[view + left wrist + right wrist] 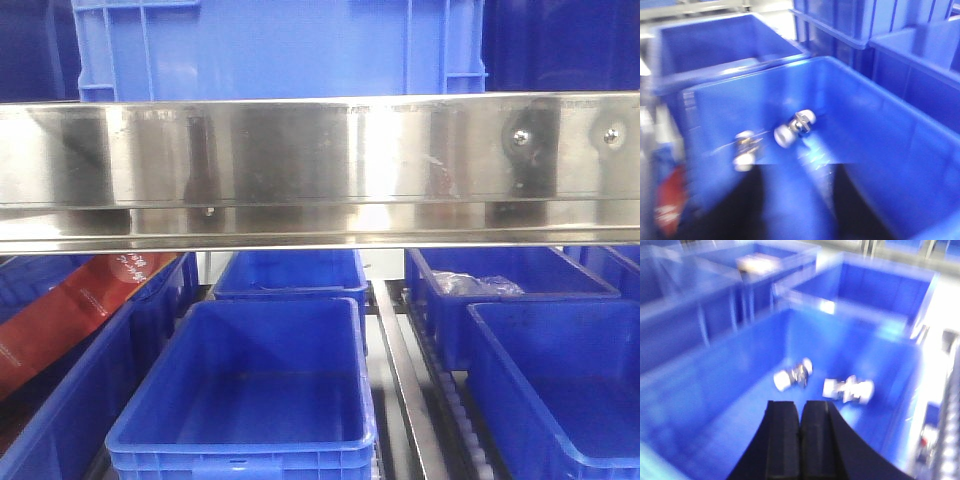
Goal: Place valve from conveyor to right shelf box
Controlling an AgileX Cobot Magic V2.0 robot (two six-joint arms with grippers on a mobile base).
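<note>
Our right claw (801, 440) hangs over a blue box (875, 360) with its two black fingers (783, 440) pressed flat together and nothing between them, which we read as a release already made: the valves lie loose on the box floor rather than in any grip. We count two of them there, one valve (792, 375) nearer the middle and a second valve (848, 389) just beside it, apart and not touching. The left wrist view shows two metal pieces (794, 128) in a similar box, but our left claw (800, 210) is only dark blur, so we cannot tell its opening. The front view shows several blue boxes under a steel rail (320, 165); a roller conveyor track appears between them.
</note>
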